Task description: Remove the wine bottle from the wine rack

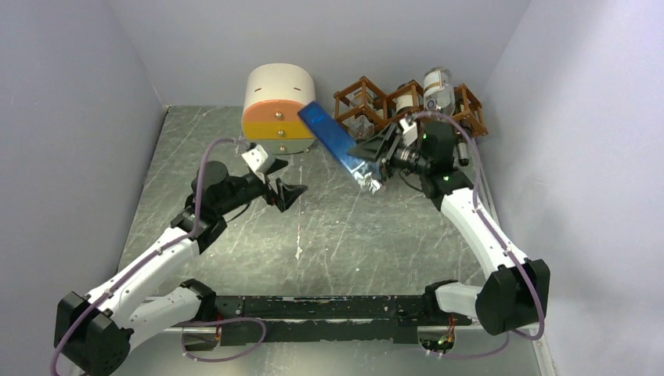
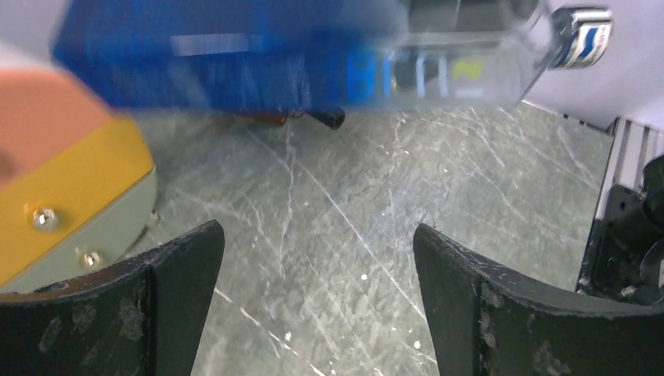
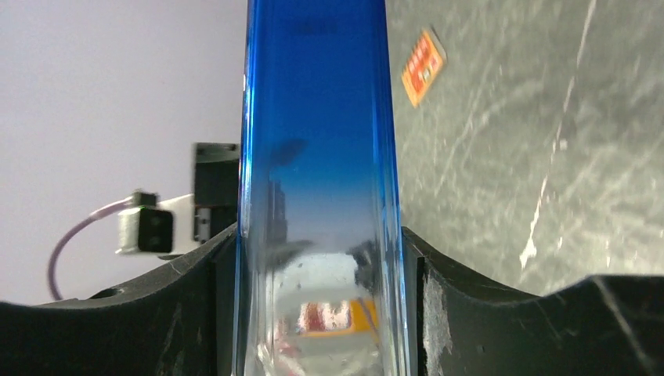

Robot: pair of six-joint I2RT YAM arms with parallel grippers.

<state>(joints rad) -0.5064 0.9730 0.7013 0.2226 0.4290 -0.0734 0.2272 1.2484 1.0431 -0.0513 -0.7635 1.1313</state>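
The wine bottle (image 1: 333, 141) is long, blue along most of its length and clear at its near end. It is off the reddish-brown lattice wine rack (image 1: 362, 95) and hangs tilted above the table, between the rack and the drawer box. My right gripper (image 1: 374, 168) is shut on its clear end; in the right wrist view the fingers (image 3: 200, 298) press both sides of the bottle (image 3: 317, 157). My left gripper (image 1: 286, 188) is open and empty, high over the table left of the bottle. In the left wrist view the bottle (image 2: 235, 55) crosses above my open gripper (image 2: 317, 251).
A cream-and-orange rounded drawer box (image 1: 278, 110) stands at the back, just left of the bottle's far end, and shows in the left wrist view (image 2: 70, 172). Other bottles (image 1: 438, 88) still lie in the rack. Grey walls close in on three sides. An orange sticker (image 3: 423, 56) lies on the table.
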